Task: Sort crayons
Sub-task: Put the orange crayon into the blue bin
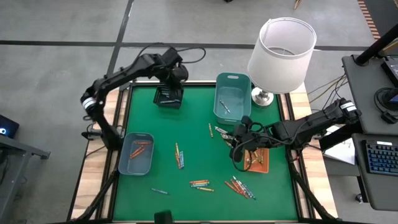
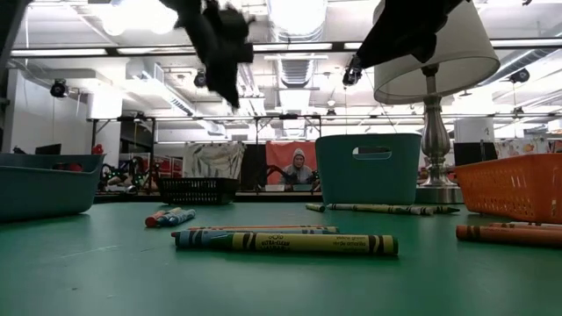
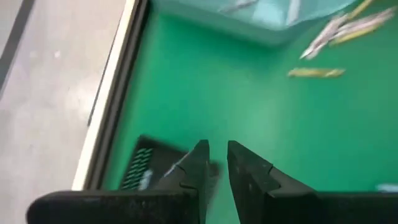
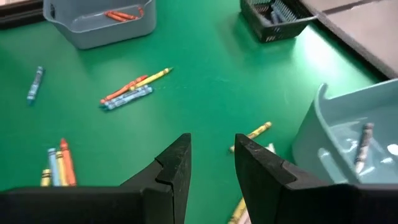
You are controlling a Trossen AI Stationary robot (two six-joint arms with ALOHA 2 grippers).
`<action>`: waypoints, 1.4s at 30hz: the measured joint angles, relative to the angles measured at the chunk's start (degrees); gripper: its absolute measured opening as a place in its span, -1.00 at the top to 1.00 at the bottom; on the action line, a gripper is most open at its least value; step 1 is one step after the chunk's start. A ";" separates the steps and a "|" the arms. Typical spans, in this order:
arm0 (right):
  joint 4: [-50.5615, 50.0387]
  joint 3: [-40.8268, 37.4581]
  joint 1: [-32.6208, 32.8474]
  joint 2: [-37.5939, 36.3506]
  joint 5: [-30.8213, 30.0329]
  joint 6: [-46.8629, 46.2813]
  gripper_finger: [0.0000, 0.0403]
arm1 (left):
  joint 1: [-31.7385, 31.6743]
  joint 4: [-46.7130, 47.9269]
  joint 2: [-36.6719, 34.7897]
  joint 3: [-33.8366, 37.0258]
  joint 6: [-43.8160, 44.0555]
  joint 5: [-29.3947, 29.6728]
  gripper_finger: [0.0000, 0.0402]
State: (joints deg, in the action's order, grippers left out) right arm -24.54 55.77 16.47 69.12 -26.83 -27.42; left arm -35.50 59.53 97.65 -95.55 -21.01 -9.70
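Green table with a pale wood border. Four containers on it: a grey-blue bin at the left edge, a black mesh basket at the far left, a teal bin at the far middle, and an orange basket at the right edge. One lamp with a white shade stands on the far right corner.

Crayons are scattered in loose groups. Near the middle lies a small bundle of about three. Toward the near edge, an orange-and-blue bunch of about four, and to its right another cluster of about five. One single blue crayon lies alone near the front left. A few pale and yellowish ones lie just in front of the teal bin. About two orange-red ones sit inside the grey-blue bin, one grey one inside the teal bin, and the orange basket holds a few; exact count unclear.

Left pincer hangs over the black mesh basket, fingers parted by a narrow gap, nothing between them. Right pincer hangs between the teal bin and the orange basket, above the yellowish crayons, fingers apart, empty.

Open room: the stretch of the table between the black basket and the central bundle is bare, as is the near left corner.
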 joint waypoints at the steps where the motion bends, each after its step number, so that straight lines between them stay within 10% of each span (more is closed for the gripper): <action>1: 0.01 0.00 0.00 0.00 0.54 -0.51 0.45 | 1.51 0.02 -1.28 0.00 1.31 -0.04 0.80; 25: 0.30 5.26 1.77 12.25 20.00 -10.25 0.45 | 47.05 -7.51 -12.31 8.43 23.11 21.48 0.80; 42: -30.87 27.06 7.70 31.30 23.80 -12.70 0.45 | 65.59 -27.95 -13.86 26.85 36.56 34.78 0.80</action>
State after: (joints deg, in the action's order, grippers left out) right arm -55.41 82.83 24.17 100.42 -3.02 -40.12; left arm 30.09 31.57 83.79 -68.70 15.55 25.08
